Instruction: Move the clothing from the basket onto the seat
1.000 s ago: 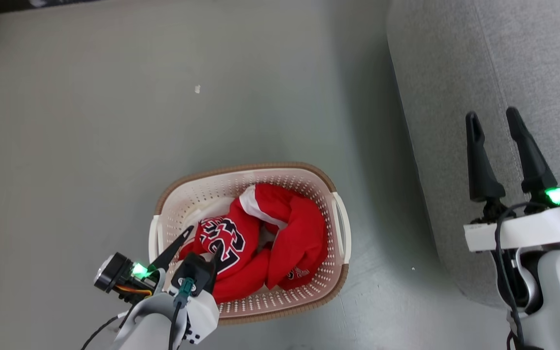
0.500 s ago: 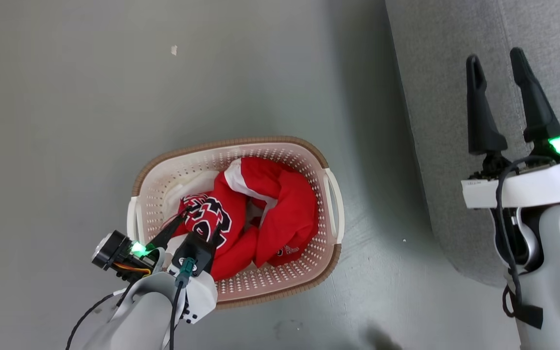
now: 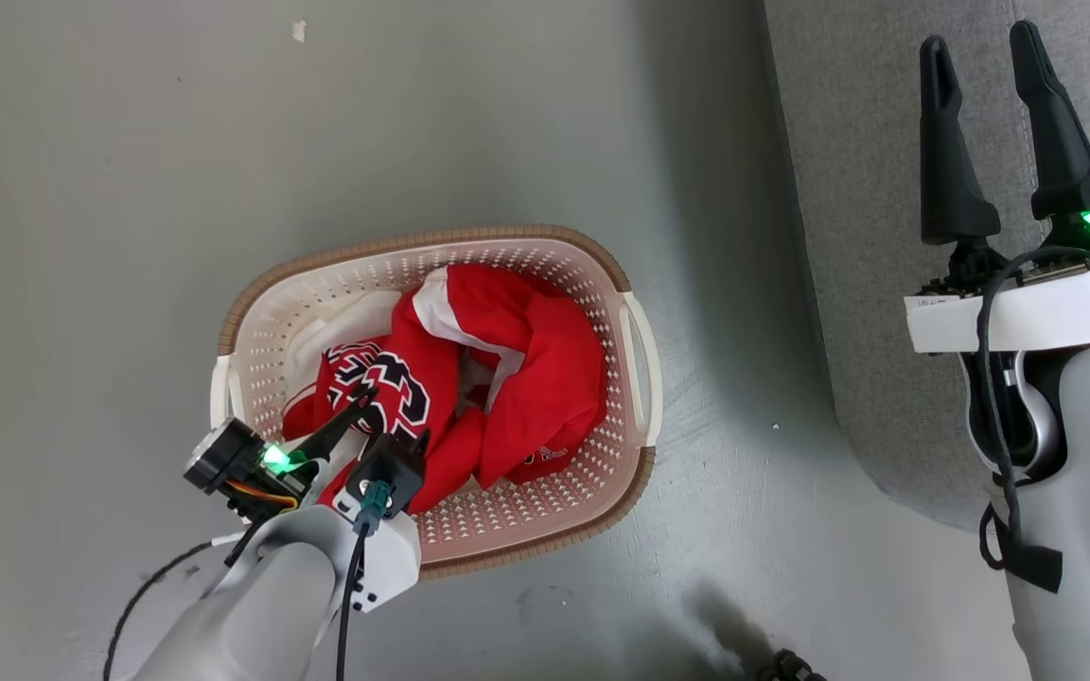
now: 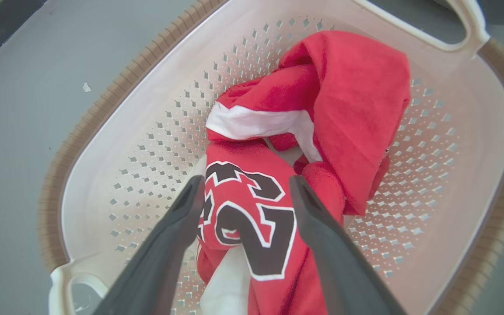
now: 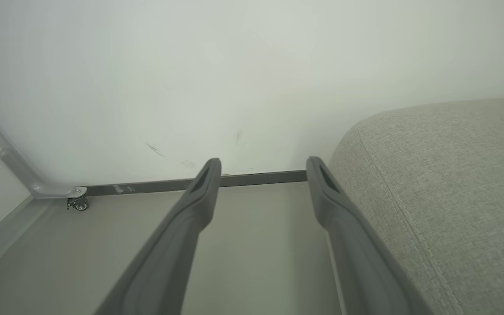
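Left claw (image 4: pixel 246 183) (wide apart) over the clothing (image 4: pixel 348 105)

The clothing (image 4: pixel 252 227) bears a large black numeral "2", outlined in white, on red fabric; adjacent characters are folded and illegible. A small emblem (image 3: pixel 545 457) on another red fold and a marking (image 3: pixel 928 303) on the white wrist plate (image 3: pixel 1056 307) are too small to read.

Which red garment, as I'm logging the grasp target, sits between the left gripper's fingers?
The numbered jersey, with black-and-white digits; the plain red piece with a white band lies beyond the left gripper.
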Robot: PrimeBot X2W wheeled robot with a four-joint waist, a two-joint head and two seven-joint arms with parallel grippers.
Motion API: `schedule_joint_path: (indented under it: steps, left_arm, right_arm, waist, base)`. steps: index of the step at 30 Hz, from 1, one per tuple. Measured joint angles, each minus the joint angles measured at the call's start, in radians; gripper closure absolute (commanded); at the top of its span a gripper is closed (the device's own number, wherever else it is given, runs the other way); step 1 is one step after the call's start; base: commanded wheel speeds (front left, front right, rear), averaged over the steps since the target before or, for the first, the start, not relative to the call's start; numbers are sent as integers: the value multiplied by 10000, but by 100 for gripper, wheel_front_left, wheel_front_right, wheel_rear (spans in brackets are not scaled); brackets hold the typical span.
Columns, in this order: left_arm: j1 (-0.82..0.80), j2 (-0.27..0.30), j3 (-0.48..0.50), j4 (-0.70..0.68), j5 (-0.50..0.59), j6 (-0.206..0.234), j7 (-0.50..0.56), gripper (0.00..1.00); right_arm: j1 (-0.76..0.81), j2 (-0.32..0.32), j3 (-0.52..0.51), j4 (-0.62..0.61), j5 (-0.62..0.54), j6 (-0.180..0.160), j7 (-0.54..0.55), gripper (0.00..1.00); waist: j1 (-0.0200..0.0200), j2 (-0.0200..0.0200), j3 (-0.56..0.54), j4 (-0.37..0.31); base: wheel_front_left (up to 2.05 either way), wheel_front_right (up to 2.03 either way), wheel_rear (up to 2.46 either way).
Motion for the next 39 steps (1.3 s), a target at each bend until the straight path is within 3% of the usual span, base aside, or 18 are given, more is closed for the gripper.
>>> schedule_joint_path:
  steps: [14,15,17,18,27,39]
  left_arm:
    - [-698,40,-92,907,270,15,880,0]
    - [-754,40,-123,970,303,15,943,12]
    - [-795,36,-194,1049,364,13,1020,66]
    - [-802,33,-253,1101,408,12,1093,100]
    - [-928,10,-487,1258,523,-136,1200,100]
    - [-1017,-36,-761,819,518,-261,539,100]
  right_arm:
    - [-491,-2,-33,228,336,0,-2,0]
    - [-548,-2,-31,238,341,0,-2,0]
    - [-606,-2,-31,242,437,0,-2,0]
    - [-607,-2,-33,267,458,0,-2,0]
    - [-762,-2,-73,399,531,0,-2,0]
    - [-759,-2,-228,604,531,0,-2,0]
  waist:
    - [0,0,455,-250]
    - [-1,0,470,-271]
    - [0,0,488,-309]
    - [0,0,490,-325]
    - [0,0,390,-382]
    - [0,0,59,-276]
  base:
    - [0,0,0]
    - [0,0,0]
    - [0,0,0]
    - [0,0,0]
    - [0,0,0]
    - [0,0,0]
